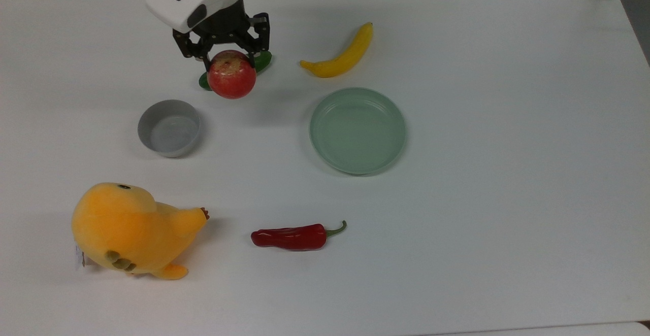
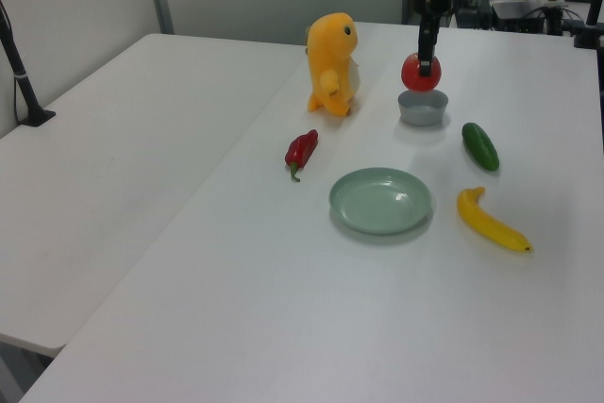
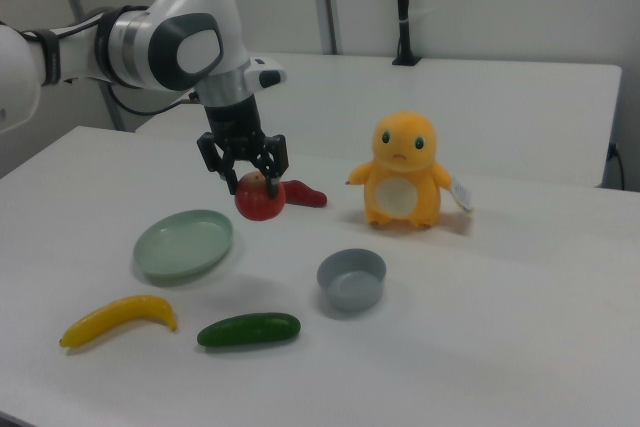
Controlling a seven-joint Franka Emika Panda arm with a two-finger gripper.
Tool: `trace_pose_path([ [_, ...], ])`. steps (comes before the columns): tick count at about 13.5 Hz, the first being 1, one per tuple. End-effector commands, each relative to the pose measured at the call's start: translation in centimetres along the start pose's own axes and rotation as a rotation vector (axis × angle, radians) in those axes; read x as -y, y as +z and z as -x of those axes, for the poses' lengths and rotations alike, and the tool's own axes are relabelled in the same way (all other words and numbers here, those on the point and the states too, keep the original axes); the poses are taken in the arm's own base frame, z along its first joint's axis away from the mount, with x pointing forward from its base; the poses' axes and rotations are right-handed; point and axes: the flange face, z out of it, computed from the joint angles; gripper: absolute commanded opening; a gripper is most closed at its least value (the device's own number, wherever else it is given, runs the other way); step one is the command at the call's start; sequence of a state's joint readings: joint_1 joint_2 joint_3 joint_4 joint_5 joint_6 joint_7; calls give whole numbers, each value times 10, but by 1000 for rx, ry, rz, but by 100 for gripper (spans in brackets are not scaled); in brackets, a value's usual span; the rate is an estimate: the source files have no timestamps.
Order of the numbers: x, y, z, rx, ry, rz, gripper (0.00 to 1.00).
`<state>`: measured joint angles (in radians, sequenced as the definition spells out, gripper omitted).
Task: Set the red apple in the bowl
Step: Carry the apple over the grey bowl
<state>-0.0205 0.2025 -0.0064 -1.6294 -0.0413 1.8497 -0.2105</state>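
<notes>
Hand: your hand [image 1: 229,57] pinches the red apple [image 1: 231,80], lifted clear of the worktop [image 1: 508,224].
Bowl: the bowl [image 1: 169,128] sits lower-left of the apple in the top view, apart; carry that way.

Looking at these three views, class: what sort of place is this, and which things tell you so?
Probably a robotics lab. A robot arm's gripper holds a red apple above a plain white table set with test props: a grey bowl, a banana and an orange plush toy.
</notes>
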Motion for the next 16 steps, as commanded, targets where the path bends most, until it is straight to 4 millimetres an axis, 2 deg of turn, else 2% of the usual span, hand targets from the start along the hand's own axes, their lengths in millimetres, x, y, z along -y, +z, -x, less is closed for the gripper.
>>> trace_pose_path([
  [1,-39,-7,7,1,21,19,51],
  [2,-59,-7,10,-3,9,27,51],
  [4,-103,8,17,-7,-11,40,51],
  [5,-124,8,16,-70,13,59,51],
  [6,-142,13,15,-110,40,79,51],
  [7,-150,27,13,-108,51,80,51],
  [11,-157,60,6,-101,52,84,51],
  [13,-150,86,4,-97,55,79,51],
  [16,-139,109,5,-93,61,69,51],
])
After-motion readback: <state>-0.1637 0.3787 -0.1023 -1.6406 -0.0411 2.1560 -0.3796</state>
